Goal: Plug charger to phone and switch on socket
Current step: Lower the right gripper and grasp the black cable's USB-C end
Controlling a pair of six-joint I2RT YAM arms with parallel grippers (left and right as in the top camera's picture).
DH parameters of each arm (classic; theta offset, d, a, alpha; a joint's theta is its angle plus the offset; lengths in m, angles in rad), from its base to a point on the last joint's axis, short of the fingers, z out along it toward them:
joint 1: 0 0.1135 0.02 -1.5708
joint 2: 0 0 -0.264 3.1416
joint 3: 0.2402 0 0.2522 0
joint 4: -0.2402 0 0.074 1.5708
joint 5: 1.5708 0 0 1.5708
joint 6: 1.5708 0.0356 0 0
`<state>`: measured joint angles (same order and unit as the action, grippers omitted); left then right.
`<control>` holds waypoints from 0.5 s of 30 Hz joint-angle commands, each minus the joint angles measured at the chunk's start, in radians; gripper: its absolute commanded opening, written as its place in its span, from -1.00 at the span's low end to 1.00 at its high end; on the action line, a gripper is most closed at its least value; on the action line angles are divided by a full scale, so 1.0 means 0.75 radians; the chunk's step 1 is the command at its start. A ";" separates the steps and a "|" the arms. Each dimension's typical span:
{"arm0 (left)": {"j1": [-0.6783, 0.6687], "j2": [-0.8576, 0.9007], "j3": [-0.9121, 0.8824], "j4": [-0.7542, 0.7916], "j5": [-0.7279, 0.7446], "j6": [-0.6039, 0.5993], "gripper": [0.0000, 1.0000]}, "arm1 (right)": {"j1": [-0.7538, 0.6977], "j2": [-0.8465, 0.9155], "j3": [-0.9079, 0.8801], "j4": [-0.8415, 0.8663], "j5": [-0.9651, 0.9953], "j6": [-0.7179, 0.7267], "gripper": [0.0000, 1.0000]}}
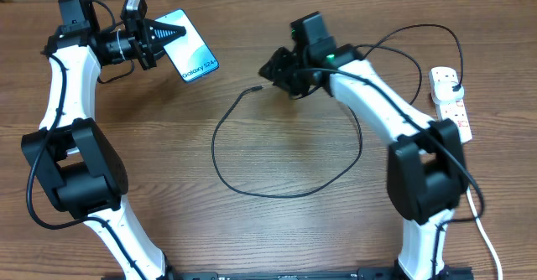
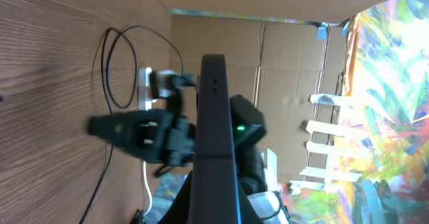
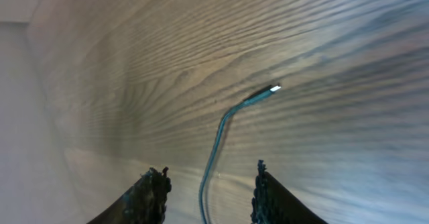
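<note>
My left gripper [image 1: 165, 35] is shut on the phone [image 1: 190, 54], a slim handset with a light blue screen and dark lettering, and holds it tilted above the table at the back left. In the left wrist view the phone [image 2: 213, 123] shows edge-on as a dark bar. The charger, a thin black cable [image 1: 252, 192], loops over the middle of the table to the white socket strip [image 1: 453, 108] at the far right, its plug [image 1: 449, 80] in the strip. My right gripper [image 1: 277, 67] is open just above the cable near its connector tip [image 1: 252, 88]. The cable [image 3: 213, 157] runs below the open fingers [image 3: 211, 184], with the tip [image 3: 271, 88] ahead of them.
The strip's thick white cord [image 1: 485, 234] runs off the front right. A cardboard wall [image 2: 281, 63] stands behind the table, with a colourful cloth [image 2: 389, 103] beside it. The right arm [image 2: 141, 131] shows in the left wrist view, beyond the phone.
</note>
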<state>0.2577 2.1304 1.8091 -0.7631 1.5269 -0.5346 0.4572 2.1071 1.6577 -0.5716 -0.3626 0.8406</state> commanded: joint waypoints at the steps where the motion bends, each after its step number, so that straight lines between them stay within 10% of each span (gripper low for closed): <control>1: 0.003 -0.013 0.027 0.003 0.071 -0.031 -0.91 | 0.050 0.089 0.036 0.054 0.009 0.174 -0.04; 15: -0.005 -0.013 0.027 0.002 0.049 -0.026 -0.92 | 0.103 0.258 0.034 0.246 0.149 0.403 -0.33</control>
<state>0.2569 2.1304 1.8091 -0.7631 1.5261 -0.5484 0.5274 2.2688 1.6577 -0.4278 -0.2832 1.1027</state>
